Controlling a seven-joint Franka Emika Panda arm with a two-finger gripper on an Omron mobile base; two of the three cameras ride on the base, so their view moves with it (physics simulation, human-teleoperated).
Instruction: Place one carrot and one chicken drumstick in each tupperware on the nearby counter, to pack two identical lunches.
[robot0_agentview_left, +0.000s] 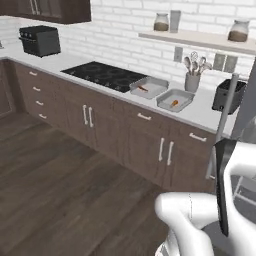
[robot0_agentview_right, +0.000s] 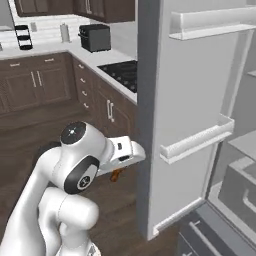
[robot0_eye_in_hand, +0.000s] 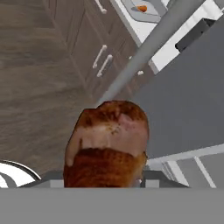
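A reddish-brown chicken drumstick (robot0_eye_in_hand: 107, 144) fills the near part of the hand view, thick end up, and it covers the fingertips. From the right base view the same drumstick (robot0_agentview_right: 116, 175) hangs under the white hand, with my gripper (robot0_agentview_right: 117, 169) shut on it, low over the wooden floor beside the open fridge door. Two grey tupperware trays (robot0_agentview_left: 152, 82) (robot0_agentview_left: 183, 95) sit side by side on the pale counter (robot0_agentview_left: 202, 114). Each holds one orange carrot (robot0_agentview_left: 143, 88) (robot0_agentview_left: 174, 103). One tray (robot0_eye_in_hand: 151, 16) with a carrot (robot0_eye_in_hand: 141, 8) shows at the top of the hand view.
The open fridge door (robot0_agentview_right: 190, 100) stands close on the arm's right, and its long grey handle (robot0_agentview_left: 225, 125) crosses the hand view. On the counter are a black stovetop (robot0_agentview_left: 102, 74), a utensil holder (robot0_agentview_left: 192, 80), a dark toaster (robot0_agentview_left: 229, 95) and a toaster oven (robot0_agentview_left: 40, 40).
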